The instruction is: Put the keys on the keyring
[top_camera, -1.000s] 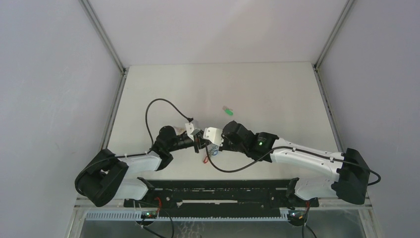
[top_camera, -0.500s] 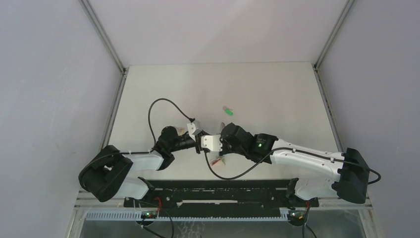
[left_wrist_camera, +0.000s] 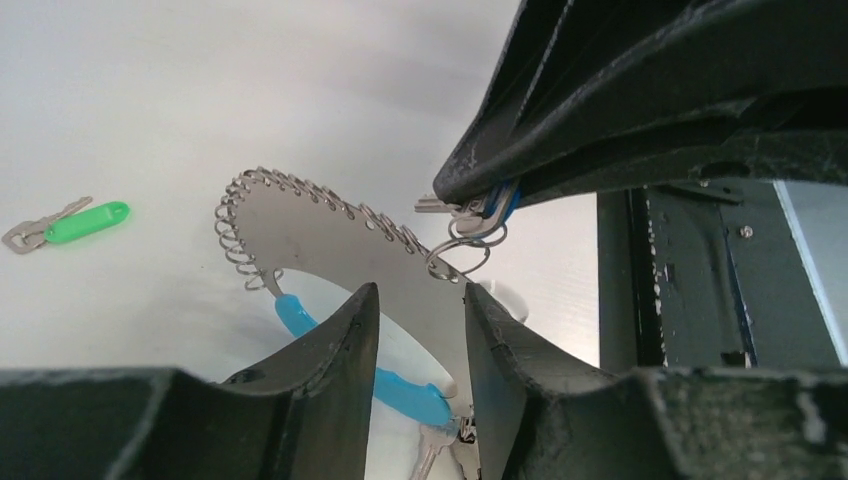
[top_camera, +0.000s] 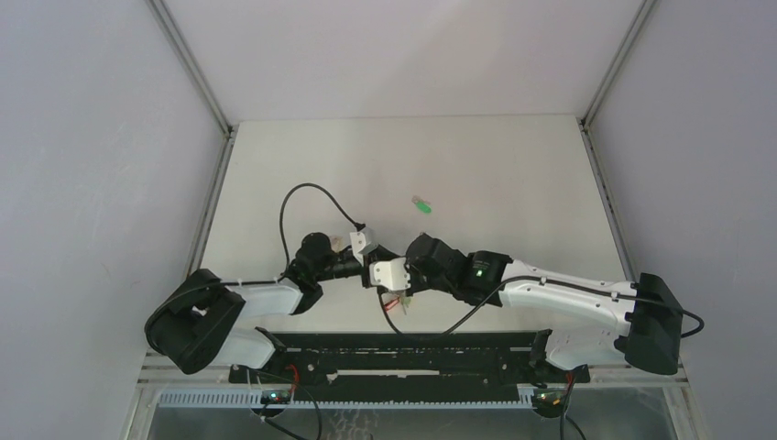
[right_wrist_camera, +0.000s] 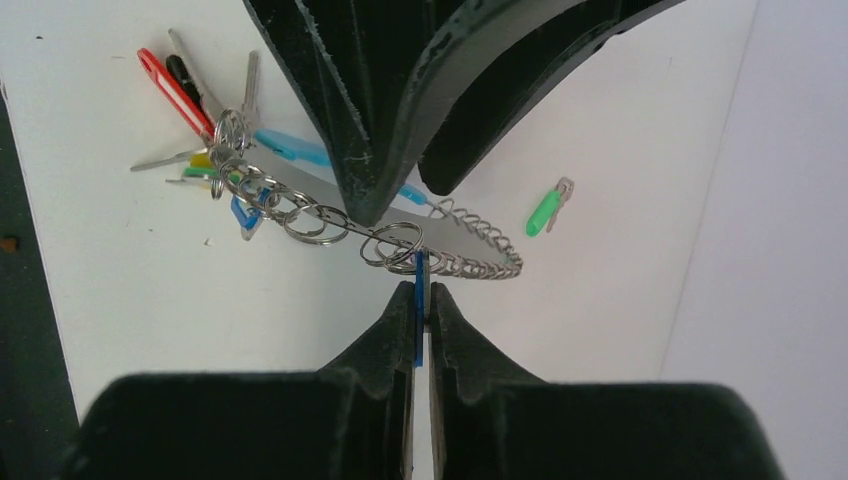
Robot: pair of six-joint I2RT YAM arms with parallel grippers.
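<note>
Right gripper (right_wrist_camera: 420, 290) pinches the blue key (right_wrist_camera: 419, 268) at the keyring (right_wrist_camera: 480, 265). Left gripper (left_wrist_camera: 420, 295) stands parted, the turquoise sleeve (left_wrist_camera: 400, 392) between its fingers. Green key (left_wrist_camera: 85, 222) lies apart on the surface (left_wrist_camera: 250, 80).

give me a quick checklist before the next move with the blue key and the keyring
1. Right gripper shut on the blue key: ok.
2. Left gripper clamped on the keyring: not ok, its jaws stand apart around the ring.
3. Blue key's small split ring threaded onto the keyring: cannot tell, it sits right at the wire loops.
4. Green key lying free on the table, apart from both arms: ok.
5. Bunched keys on the ring away from both grippers: ok.
</note>
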